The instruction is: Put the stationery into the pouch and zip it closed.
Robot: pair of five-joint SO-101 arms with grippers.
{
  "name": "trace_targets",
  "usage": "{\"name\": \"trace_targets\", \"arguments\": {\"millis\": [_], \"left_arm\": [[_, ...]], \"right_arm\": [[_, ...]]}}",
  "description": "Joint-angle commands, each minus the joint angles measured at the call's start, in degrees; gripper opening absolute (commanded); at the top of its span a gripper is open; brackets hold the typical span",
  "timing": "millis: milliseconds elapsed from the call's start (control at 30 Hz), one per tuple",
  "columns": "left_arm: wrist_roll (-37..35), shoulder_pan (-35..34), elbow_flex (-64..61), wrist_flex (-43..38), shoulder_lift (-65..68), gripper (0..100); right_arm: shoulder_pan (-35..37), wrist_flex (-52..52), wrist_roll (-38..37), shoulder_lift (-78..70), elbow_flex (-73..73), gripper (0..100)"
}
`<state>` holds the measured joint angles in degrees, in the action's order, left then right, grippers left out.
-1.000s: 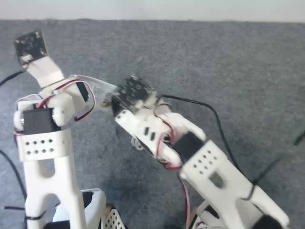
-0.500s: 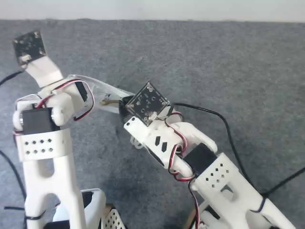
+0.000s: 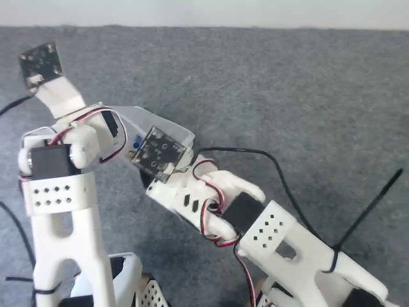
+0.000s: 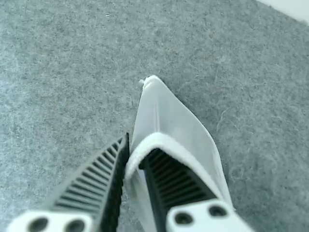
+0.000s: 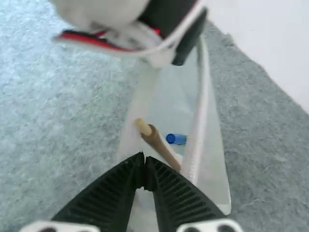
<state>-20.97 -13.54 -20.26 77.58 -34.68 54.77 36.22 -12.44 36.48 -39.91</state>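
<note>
A translucent pouch hangs above the grey carpet between the two arms. My left gripper is shut on the white rim at one end of the pouch, which stretches away from it. Through the pouch wall I see a wooden pencil and a blue pen end lying inside. My right gripper is shut, its tips meeting at the long edge of the pouch near the pencil. Whether something thin is pinched between them is hidden. The right wrist sits close against the left arm.
Grey carpet covers the whole work surface, with open room to the right and at the back. A black cable loops over the right arm. A pale wall strip runs along the far edge.
The right wrist has swung left along the pouch toward the left arm. More of the pouch now shows above it. The left arm has kept still.
</note>
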Motion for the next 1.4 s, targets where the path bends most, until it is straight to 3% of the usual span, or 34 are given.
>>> {"name": "trace_targets", "arguments": {"millis": [0,167,367,600,867,1133,1233,1367], "left_arm": [[0.35,0.00,1.01,-1.67,-1.85,1],[0.35,-0.26,1.01,-1.67,-1.85,1],[0.35,-0.26,1.01,-1.41,-1.85,1],[0.35,-0.18,1.01,-1.41,-1.85,1],[0.44,0.18,0.92,-1.32,-1.85,1],[0.44,0.18,0.31,-1.58,-1.85,1],[0.53,0.26,0.22,-1.58,-1.85,1],[0.53,0.26,0.13,-1.58,-1.85,1]], "right_arm": [[1.45,-0.40,-1.32,-4.09,2.20,2.6],[0.75,-8.22,-1.14,-12.79,2.46,2.7],[-6.11,-18.68,-0.62,-17.19,2.46,2.7],[-7.87,-25.10,8.53,-19.47,2.02,3.1],[-7.60,-26.33,8.79,-8.75,-2.02,3.2],[-7.96,-40.31,6.07,-24.92,0.88,3.2],[-7.96,-35.47,1.93,-32.04,6.68,2.9],[-8.04,-23.43,1.76,-32.31,11.52,2.8]]}}
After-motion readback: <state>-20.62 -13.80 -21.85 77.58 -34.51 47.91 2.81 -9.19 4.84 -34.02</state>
